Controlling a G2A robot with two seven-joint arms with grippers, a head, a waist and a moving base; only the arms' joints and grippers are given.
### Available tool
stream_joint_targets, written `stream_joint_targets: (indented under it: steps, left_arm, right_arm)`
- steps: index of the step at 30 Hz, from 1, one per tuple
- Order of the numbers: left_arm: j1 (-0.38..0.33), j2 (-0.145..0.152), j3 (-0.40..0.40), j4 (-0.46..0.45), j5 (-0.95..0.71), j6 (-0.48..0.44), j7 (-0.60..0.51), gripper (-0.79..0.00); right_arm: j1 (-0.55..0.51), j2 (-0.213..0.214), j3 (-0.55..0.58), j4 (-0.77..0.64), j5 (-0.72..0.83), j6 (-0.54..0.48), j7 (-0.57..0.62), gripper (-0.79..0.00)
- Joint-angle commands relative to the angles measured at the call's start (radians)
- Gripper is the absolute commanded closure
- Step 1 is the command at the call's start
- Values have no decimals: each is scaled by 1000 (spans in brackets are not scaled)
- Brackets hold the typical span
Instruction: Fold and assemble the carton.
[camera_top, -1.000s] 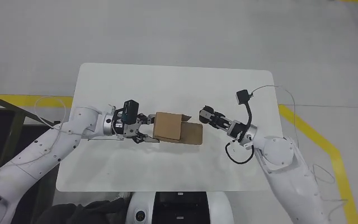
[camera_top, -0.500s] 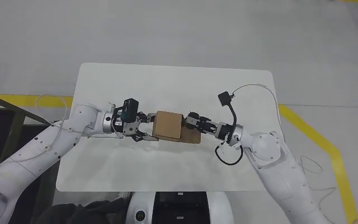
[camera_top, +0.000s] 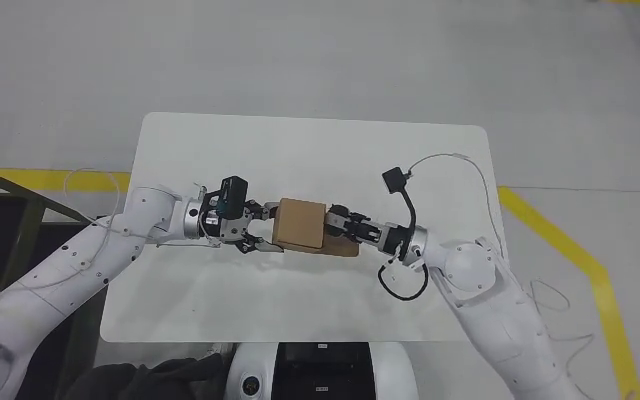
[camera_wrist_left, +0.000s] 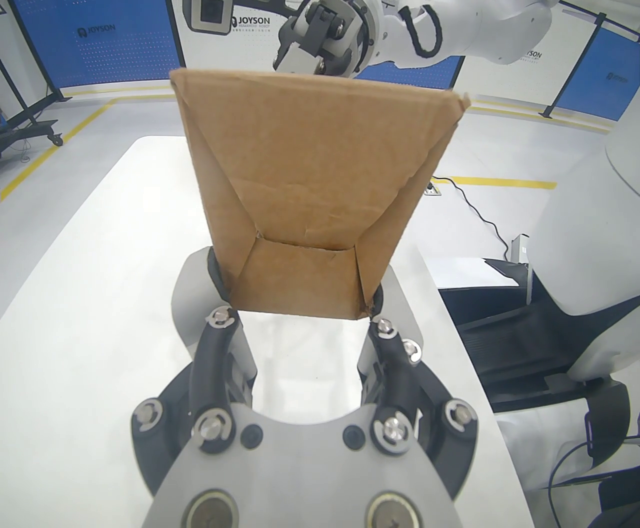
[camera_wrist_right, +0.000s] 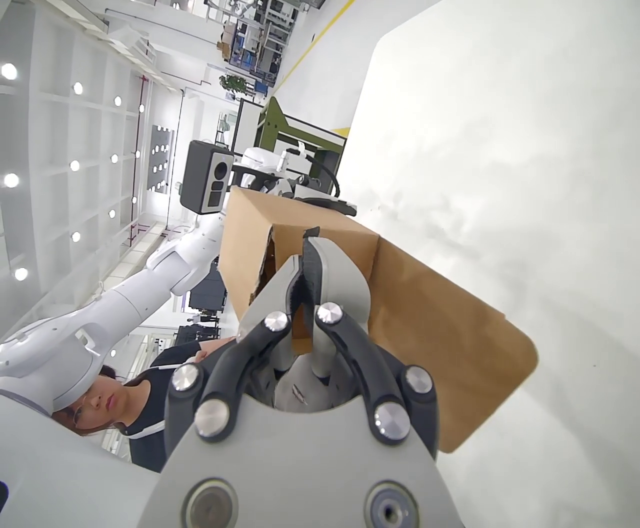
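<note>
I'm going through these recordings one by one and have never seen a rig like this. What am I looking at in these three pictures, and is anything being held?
This is a two-armed robot working at a white table. The top picture looks down from a camera above the arms. The other two come from a camera on each wrist, so each shows its own hand close up. Held above the table is a brown carton, partly folded, with a wide flap sticking out from it. The left hand clasps one end of the carton, a finger on each side. The right hand is at the opposite end, fingers close together, and pushes against a cardboard flap there.
</note>
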Motion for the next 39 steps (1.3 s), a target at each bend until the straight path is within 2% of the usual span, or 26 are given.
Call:
stream_joint_targets:
  steps: [1, 4, 7, 14, 20, 25, 32, 39]
  left_arm:
    - [0, 0, 0, 0, 0, 0, 0, 0]
    - [0, 0, 0, 0, 0, 0, 0, 0]
    - [0, 0, 0, 0, 0, 0, 0, 0]
    - [0, 0, 0, 0, 0, 0, 0, 0]
    - [0, 0, 0, 0, 0, 0, 0, 0]
    - [0, 0, 0, 0, 0, 0, 0, 0]
    - [0, 0, 0, 0, 0, 0, 0, 0]
    - [0, 0, 0, 0, 0, 0, 0, 0]
  right_arm:
    - [10, -1, -8, 8, -2, 5, 3, 0]
    - [17, -2, -10, 15, 4, 4, 6, 0]
    - [0, 4, 36, 11, 9, 0, -31, 0]
    - [-144, 29, 160, -108, -22, 28, -77, 0]
    - [-227, 36, 137, -158, -42, 51, -39, 0]
    - [-220, 32, 91, -150, -24, 60, -40, 0]
    - [-168, 16, 45, -103, 52, 86, -118, 0]
    - [-123, 7, 7, -62, 76, 104, -117, 0]
